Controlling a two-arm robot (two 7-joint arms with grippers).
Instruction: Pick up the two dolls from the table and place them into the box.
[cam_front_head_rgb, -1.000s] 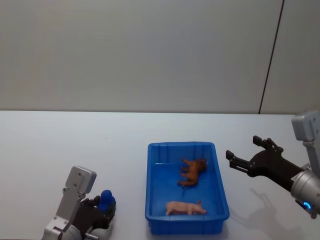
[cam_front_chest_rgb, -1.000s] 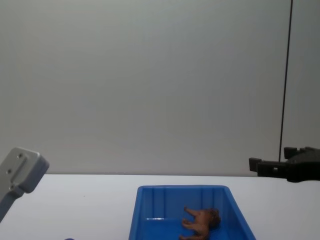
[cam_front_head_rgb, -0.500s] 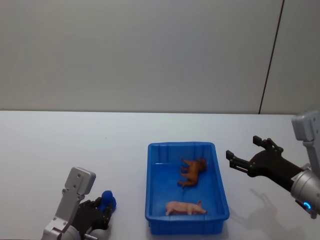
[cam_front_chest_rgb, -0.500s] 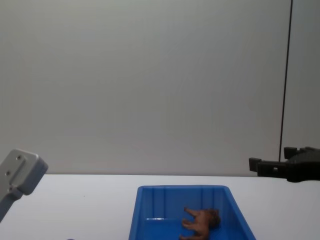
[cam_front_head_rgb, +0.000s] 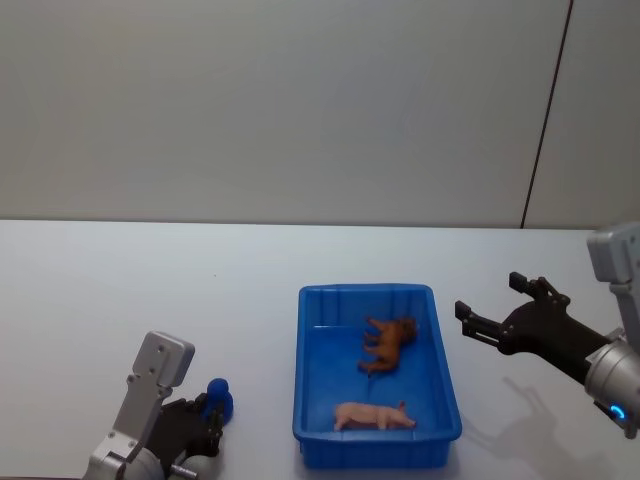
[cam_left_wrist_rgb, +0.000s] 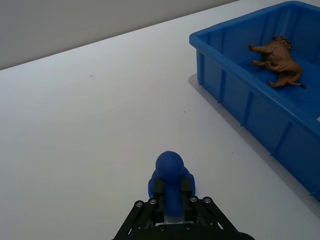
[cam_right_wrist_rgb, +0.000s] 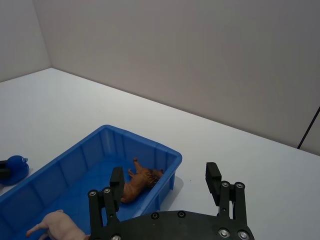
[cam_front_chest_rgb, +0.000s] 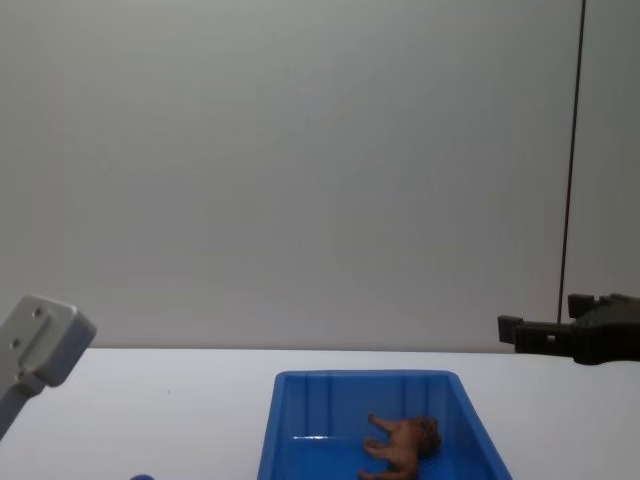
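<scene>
White table (cam_front_head_rgb: 120, 290): both dolls (cam_front_head_rgb: 386, 343) in box (cam_front_head_rgb: 310, 400); R hand (cam_front_head_rgb: 492, 312) wide; L hand (cam_left_wrist_rgb: 171, 196) apparently gripping blue toy (cam_left_wrist_rgb: 170, 177).

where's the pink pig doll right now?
In the head view the pink pig doll lies on its side inside the blue box, at the end nearest the robot, just in front of the brown animal doll.

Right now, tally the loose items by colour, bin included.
Blue: 2, the box and a small blue toy held in the left gripper fingers
Brown: 1, the brown doll in the box
Pale pink: 1, the pink doll in the box
Total: 4
</scene>
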